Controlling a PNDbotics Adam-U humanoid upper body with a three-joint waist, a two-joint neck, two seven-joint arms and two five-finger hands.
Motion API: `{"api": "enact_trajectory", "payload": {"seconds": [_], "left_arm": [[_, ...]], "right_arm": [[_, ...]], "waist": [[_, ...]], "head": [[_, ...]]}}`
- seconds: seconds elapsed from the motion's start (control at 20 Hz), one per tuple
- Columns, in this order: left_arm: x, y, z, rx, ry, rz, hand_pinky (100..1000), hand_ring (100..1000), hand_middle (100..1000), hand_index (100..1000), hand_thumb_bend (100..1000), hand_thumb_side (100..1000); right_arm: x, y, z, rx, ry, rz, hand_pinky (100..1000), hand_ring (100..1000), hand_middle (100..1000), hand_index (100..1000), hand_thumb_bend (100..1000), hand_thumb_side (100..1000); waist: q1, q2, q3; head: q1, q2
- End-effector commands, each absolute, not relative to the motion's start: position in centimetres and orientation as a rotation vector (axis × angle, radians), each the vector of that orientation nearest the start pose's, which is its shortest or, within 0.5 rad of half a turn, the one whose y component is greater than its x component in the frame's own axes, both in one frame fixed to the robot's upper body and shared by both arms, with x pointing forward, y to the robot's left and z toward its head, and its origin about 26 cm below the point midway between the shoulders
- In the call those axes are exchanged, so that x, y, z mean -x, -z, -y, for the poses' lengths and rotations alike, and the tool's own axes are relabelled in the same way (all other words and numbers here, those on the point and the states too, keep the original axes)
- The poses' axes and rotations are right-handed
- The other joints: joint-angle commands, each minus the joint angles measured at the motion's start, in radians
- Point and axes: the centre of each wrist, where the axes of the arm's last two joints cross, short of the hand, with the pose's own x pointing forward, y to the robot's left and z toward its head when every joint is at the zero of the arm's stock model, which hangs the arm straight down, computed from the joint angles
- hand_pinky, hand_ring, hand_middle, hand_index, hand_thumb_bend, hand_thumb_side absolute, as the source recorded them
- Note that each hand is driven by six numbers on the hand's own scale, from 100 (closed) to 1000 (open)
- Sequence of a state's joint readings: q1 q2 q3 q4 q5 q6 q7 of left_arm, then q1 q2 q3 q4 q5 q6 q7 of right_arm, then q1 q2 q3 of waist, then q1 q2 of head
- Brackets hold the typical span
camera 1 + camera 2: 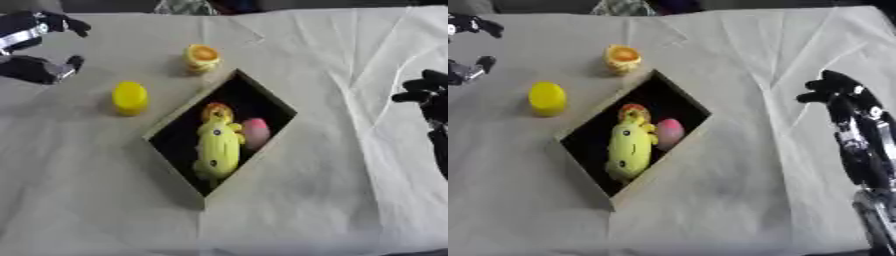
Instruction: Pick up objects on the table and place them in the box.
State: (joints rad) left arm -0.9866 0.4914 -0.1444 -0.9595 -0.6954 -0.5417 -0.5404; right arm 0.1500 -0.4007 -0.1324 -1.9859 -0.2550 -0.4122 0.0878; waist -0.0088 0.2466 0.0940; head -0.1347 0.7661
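Light even, soft, moderately bright. Both views blurred throughout; edges smeared. Tablecloth point(332, 75) creases show faint shading. Box point(175, 118) interior very dark. Short soft shadow left of yellow object point(129, 97). No glare.

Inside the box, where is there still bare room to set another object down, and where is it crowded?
Bare floor shows along the box far corner and its left side. The middle is crowded: yellow plush toy, pink object and orange-topped piece sit together.

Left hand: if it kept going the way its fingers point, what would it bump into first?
Probably the orange-topped yellow object, since the left hand points right across the cloth; it may pass above it, as height is unclear.
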Motion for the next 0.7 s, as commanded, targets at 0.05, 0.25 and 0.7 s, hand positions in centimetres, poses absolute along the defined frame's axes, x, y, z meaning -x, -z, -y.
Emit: {"api": "enact_trajectory", "payload": {"seconds": [0.05, 0.25, 0.7], "left_arm": [[-48.1, -24.5, -28.7, -0.676, 1.821, 1.632, 926, 917, 787, 934, 278, 462], [-48.4, -24.0, -28.5, -0.706, 1.863, 1.59, 941, 933, 801, 942, 327, 444], [-48.6, -22.9, -27.3, -0.606, 1.946, 1.598, 962, 959, 835, 957, 224, 508]], "right_arm": [[-23.1, -11.1, 34.7, 0.11, -0.288, 2.275, 1000, 703, 720, 861, 100, 623], [-23.1, -11.1, 34.7, 0.106, -0.286, 2.275, 1000, 703, 720, 861, 100, 626], [-23.2, -11.1, 34.5, 0.101, -0.279, 2.267, 1000, 702, 718, 861, 100, 628]], "waist": [[0.012, -0.02, -0.003], [0.013, -0.019, -0.006], [0.011, -0.018, -0.008]], "head": [[0.001, 0.004], [0.004, 0.004], [0.004, 0.004]]}}
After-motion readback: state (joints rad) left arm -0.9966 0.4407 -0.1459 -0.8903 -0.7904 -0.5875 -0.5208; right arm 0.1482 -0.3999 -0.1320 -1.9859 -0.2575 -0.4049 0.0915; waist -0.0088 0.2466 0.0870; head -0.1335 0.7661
